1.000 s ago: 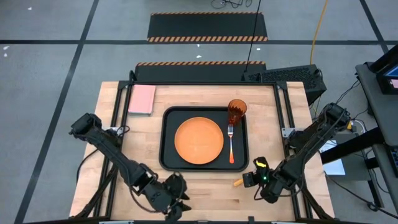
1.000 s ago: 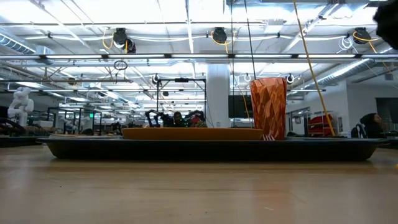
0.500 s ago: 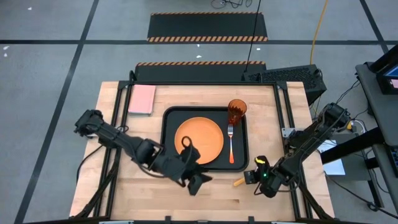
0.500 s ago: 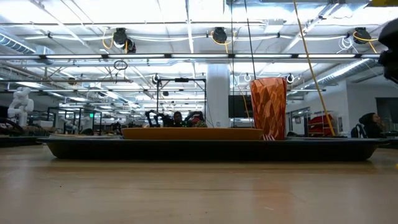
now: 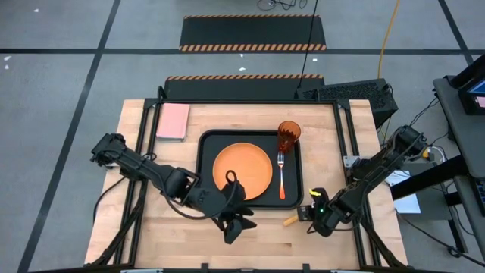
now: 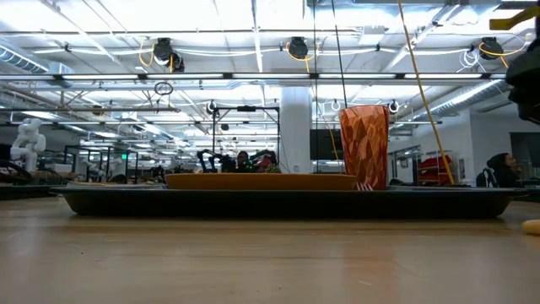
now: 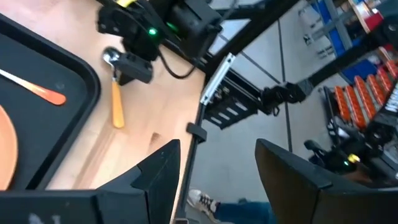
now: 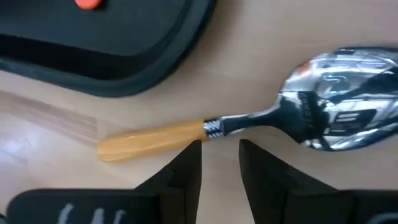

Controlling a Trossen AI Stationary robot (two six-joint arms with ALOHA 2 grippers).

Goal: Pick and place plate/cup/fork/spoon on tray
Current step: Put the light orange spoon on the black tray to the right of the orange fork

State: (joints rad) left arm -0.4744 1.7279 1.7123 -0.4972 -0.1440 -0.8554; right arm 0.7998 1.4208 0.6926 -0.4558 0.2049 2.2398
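The black tray (image 5: 203, 171) holds the orange plate (image 5: 242, 171), the dark-orange cup (image 5: 289, 135) standing at its far right corner, and the fork (image 5: 281, 178) lying right of the plate. The spoon (image 8: 249, 124) lies flat on the wood, off the tray's near right corner, and only its orange-yellow handle (image 5: 290, 221) shows from above. My right gripper (image 8: 221, 158) is open right at the spoon's neck, both fingers on the same side of it, touching nothing. My left gripper (image 5: 239, 227) is open and empty just in front of the tray's near edge.
A pink rectangular pad (image 5: 173, 121) lies at the table's far left. In the low view the tray (image 6: 278, 203), plate (image 6: 261, 180) and cup (image 6: 364, 145) stand across the middle. Bare wood runs along the near edge in front of the tray.
My left arm has swung away from the table's near edge, up and right toward the tray's near edge, and its open gripper now sits just in front of the tray. My right gripper has stayed by the spoon.
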